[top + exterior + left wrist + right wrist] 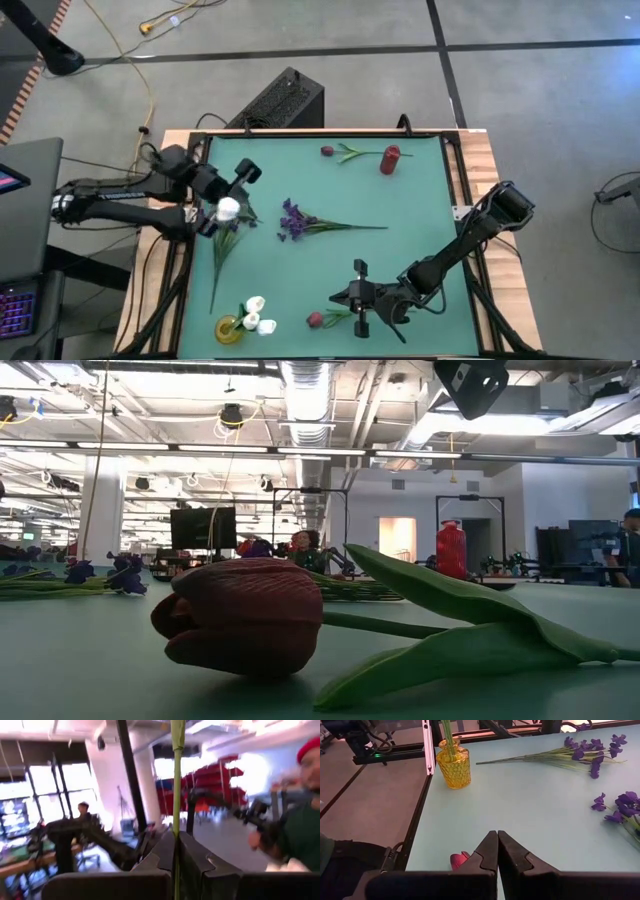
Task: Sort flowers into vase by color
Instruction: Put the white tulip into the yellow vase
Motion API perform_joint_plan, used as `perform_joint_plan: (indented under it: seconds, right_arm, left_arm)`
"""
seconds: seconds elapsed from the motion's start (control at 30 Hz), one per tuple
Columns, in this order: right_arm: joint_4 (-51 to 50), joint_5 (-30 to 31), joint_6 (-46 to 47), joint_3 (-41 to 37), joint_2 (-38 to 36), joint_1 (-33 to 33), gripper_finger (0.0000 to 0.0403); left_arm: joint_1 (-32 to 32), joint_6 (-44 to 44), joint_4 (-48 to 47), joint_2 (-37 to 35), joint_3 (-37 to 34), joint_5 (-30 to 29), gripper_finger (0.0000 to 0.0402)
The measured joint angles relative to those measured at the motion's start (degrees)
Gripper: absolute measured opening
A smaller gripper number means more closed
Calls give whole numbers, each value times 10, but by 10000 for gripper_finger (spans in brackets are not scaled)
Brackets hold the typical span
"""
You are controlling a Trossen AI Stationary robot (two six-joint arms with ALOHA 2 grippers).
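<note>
Teal surface [400, 250] carries the flowers in several spots. At its left edge the left tool [222, 205] is pinched tight on the green stem of a white tulip [228, 209], whose head shows just beside the fingers; in the left wrist view that stem [176, 795] runs straight up between the pressed-together fingers. Near the middle lies a purple sprig [297, 222], its stem pointing right, and a second purple sprig [625, 805] lies close to it in the right wrist view. At the near side the right tool [360, 300] hovers above the surface with its fingers pressed together, holding nothing; a dark red tulip [316, 320] lies on its side just beside its tip, bud to the left and broad green leaf toward the tool. A yellow vase [229, 328] with white tulip heads stands at the near left corner, well apart from both tools. At the far edge a red vase [390, 159] stands with another dark red bud [328, 152] lying next to it.
</note>
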Motion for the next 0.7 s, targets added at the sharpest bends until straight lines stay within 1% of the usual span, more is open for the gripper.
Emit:
perform_joint_plan:
  seconds: [0.07, 0.17, 0.23, 0.4, 0.53, 0.6, 0.7]
  right_arm:
    - [0, 0, -1, 0, 0, 0, 32]
    - [0, 0, -1, 0, 0, 0, 32]
    - [0, 0, -8, 0, 0, 0, 32]
    - [0, 0, -10, 0, 0, 0, 32]
    - [0, 0, -10, 0, 0, 0, 32]
    - [0, 0, -10, 0, 0, 0, 32]
    - [0, 0, -10, 0, 0, 0, 32]
  left_arm:
    - [-16, -36, 27, 0, 0, -21, 0]
    - [-41, -78, 47, 1, 0, -70, 0]
    - [-57, -93, 60, 1, 0, -85, 0]
    - [-99, -116, 85, 0, 0, -88, 0]
    - [-151, -128, 103, -5, 0, -96, 0]
    - [-185, -124, 105, -9, 0, -113, 0]
    - [-242, -102, 111, -11, 0, -154, 0]
